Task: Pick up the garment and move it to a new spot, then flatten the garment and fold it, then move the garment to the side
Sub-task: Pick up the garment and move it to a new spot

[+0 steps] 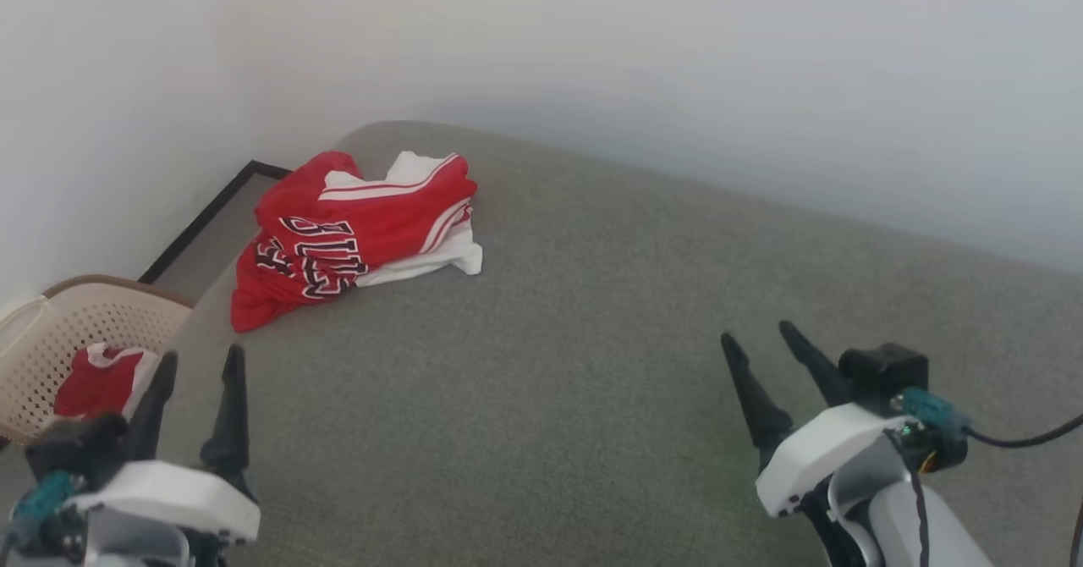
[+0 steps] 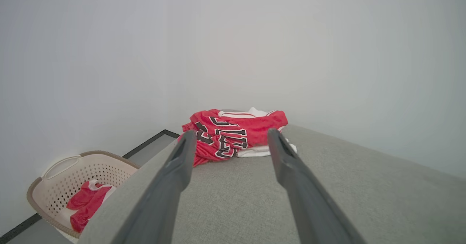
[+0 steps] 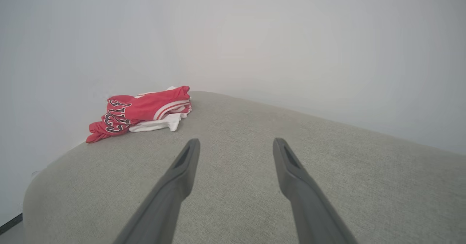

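Observation:
The garment (image 1: pixel 355 233) is a red jersey with white sleeves, striped trim and dark lettering. It lies crumpled near the far left corner of the grey padded surface (image 1: pixel 592 364). The left wrist view has the garment (image 2: pixel 233 133) straight ahead, beyond the fingertips; in the right wrist view the garment (image 3: pixel 142 113) lies far off to the left. My left gripper (image 1: pixel 201 360) hovers open at the surface's near left edge, nothing between its fingers. My right gripper (image 1: pixel 759 333) stands open over the near right part, also holding nothing.
A beige perforated laundry basket (image 1: pixel 51 330) stands on the floor left of the surface, with another red and white cloth (image 1: pixel 101 377) inside. White walls close in behind and to the left. A dark cable (image 1: pixel 1024 440) trails from the right wrist.

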